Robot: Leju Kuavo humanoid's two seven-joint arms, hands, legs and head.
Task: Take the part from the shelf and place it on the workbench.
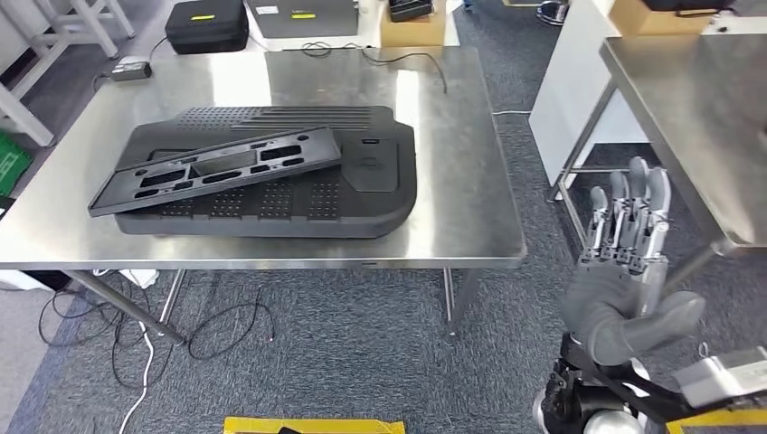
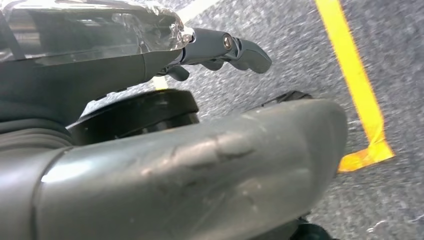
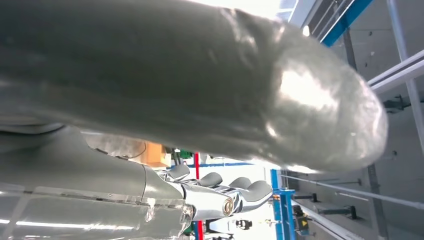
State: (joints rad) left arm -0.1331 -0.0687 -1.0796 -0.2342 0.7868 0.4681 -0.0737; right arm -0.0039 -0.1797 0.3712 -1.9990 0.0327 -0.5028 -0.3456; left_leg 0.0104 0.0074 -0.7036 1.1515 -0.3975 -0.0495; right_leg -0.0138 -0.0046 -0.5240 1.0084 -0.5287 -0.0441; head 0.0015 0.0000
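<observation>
on the steel surface [image 1: 452,154] ahead lies the part [image 1: 217,168], a flat black slotted frame, resting tilted across a larger black perforated panel [image 1: 362,194] so that its lower end overhangs the panel's near left edge. the panel sits flat toward the left and middle of the surface, with bare metal showing to its right and behind it. neither hand touches the part.

the right hand [image 1: 624,258] is raised off to the right, well apart from the part, between this surface and a second steel surface [image 1: 705,108] at the far right. its fingers [image 1: 633,203] point up, straight and slightly spread, holding nothing, with the thick grey thumb angled outward below them. in the right wrist view the thumb crosses close to the camera and the fingers [image 3: 235,192] extend with nothing in them.

the left hand [image 2: 165,150] hangs over grey carpet [image 2: 300,45] marked with yellow tape [image 2: 357,90]; its fingers [image 2: 225,50] are nearly straight with nothing seen in them, but whether they are spread or closed i cannot tell.

beyond the surface sit a black case [image 1: 206,25] and a cardboard box [image 1: 411,29]. cables [image 1: 136,334] trail on the carpet under the near edge.
</observation>
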